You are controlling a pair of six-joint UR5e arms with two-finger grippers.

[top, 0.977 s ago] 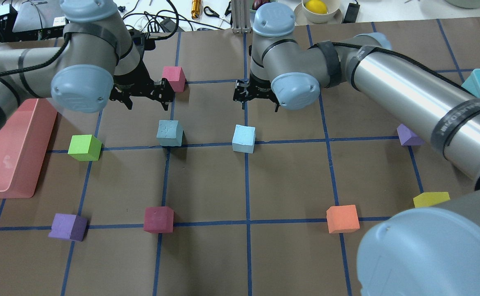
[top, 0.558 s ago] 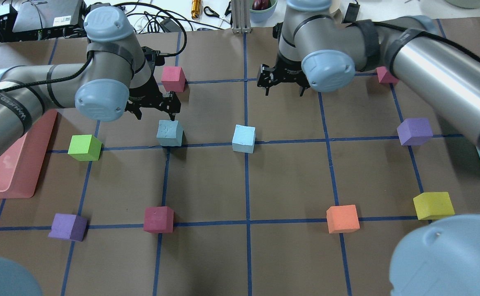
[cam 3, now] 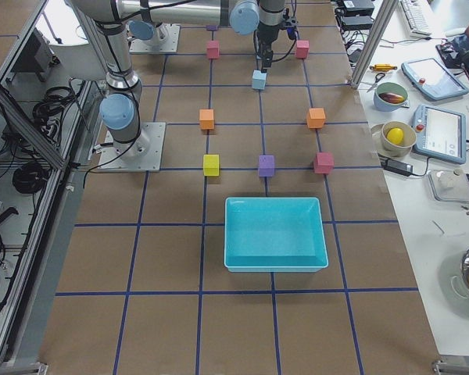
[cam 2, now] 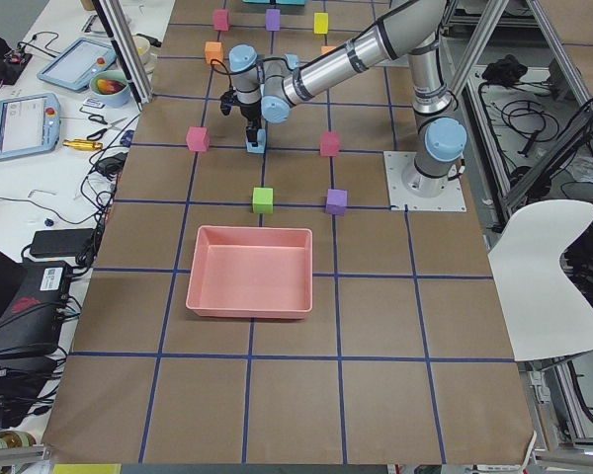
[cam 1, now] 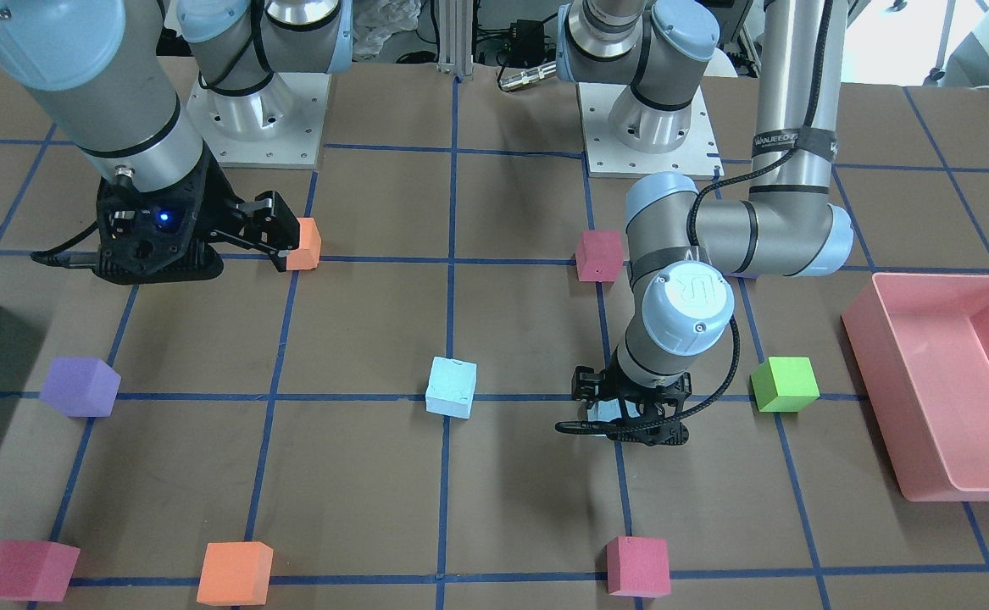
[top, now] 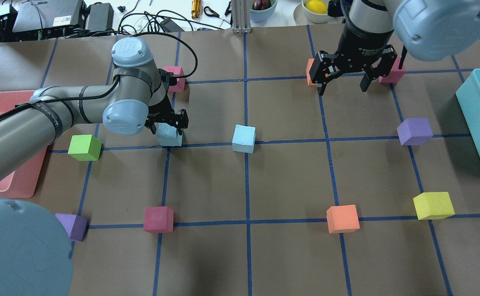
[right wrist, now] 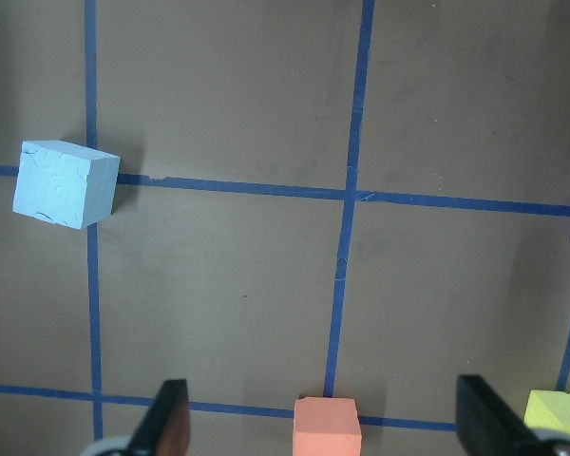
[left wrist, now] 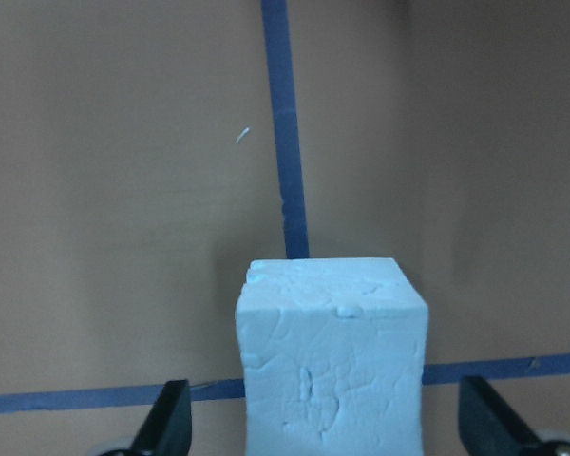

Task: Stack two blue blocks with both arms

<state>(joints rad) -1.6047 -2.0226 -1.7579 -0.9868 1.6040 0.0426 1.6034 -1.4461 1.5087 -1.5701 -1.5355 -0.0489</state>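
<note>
Two pale blue blocks sit on the brown table. The left blue block lies between the open fingers of my left gripper, which has come down around it. In the left wrist view this block stands between the fingertips with gaps on both sides. The second blue block stands free at the middle; it also shows in the front view and the right wrist view. My right gripper is open and empty, raised over the far right part of the table.
A pink bin is at the left edge and a teal bin at the right. Scattered cubes: green, crimson, orange, yellow, purple. An orange cube and a crimson cube lie near the right gripper.
My left gripper has moved straight down and now straddles the left blue block. My right arm has swung away from the centre to the far right. No block has moved.
</note>
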